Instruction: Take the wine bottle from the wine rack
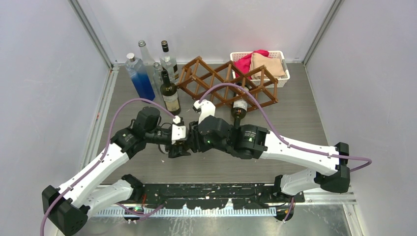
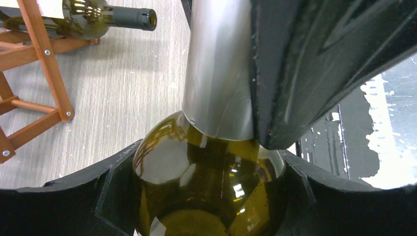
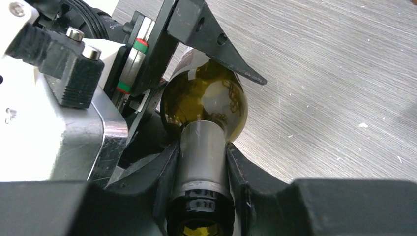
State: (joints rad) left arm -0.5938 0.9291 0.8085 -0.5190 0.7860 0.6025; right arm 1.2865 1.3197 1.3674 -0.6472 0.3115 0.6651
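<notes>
The right wrist view shows the right fingers (image 3: 255, 189) opening on the wine bottle (image 3: 204, 105) neck. The left wrist view shows the left fingers (image 2: 105, 191) flanking its shoulder, grip unclear.

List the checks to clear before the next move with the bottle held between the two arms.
1. Right hand opening on the wine bottle, at its neck: ok.
2. Left hand fingers flank the bottle's shoulder: ok.
3. Left hand grip firm: cannot tell.
4. Held bottle clear of the wine rack: ok.
5. Second bottle lodged in the rack, untouched: ok.
6. Gap between left arm and upright dark bottle: cannot tell, looks tight.
</notes>
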